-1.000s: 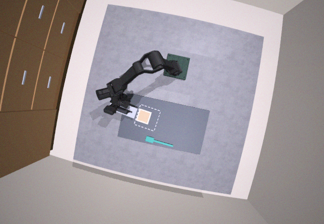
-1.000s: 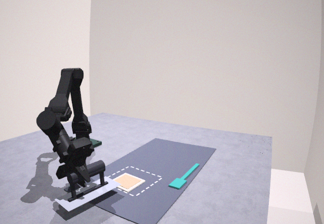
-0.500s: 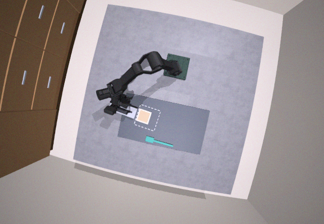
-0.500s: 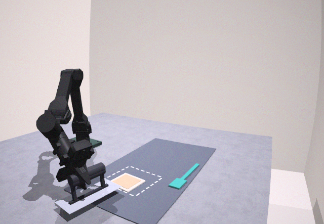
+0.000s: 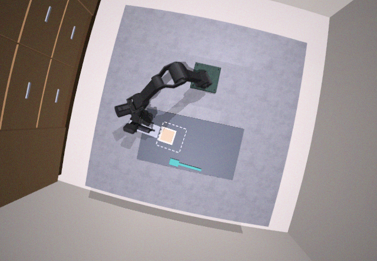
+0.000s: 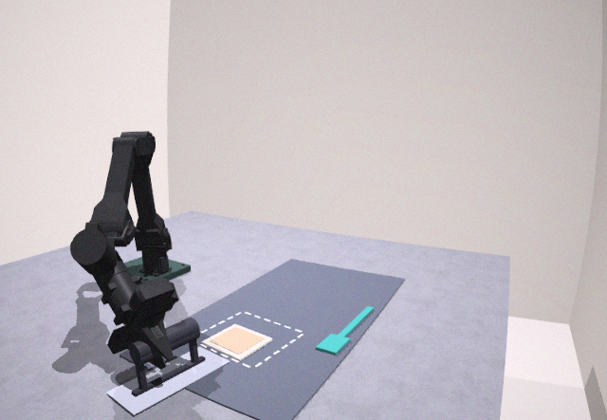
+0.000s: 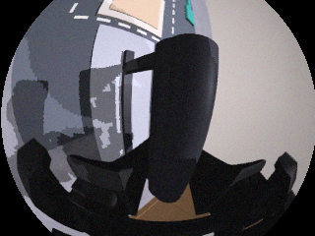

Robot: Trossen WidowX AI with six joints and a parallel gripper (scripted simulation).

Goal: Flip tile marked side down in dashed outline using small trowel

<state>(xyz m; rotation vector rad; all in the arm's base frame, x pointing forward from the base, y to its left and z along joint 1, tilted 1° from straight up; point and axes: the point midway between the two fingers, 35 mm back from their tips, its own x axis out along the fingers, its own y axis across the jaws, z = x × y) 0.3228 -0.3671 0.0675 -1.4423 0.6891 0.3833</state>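
Note:
The tile lies flat on the mat, with a peach square in a white border facing up. It is at the left side of the dashed outline, against that line; whether it crosses it is unclear. My gripper is shut on the dark bar handle of a trowel. The trowel's wide pale blade points at the tile from the left, low down, its far edge close to the tile. Contact is unclear. The tile's underside is hidden.
A teal flat-bladed tool lies on the mat near its long edge, beyond the outline. The arm's green base plate stands on the table behind the mat. Brown drawers stand beyond the table's left side.

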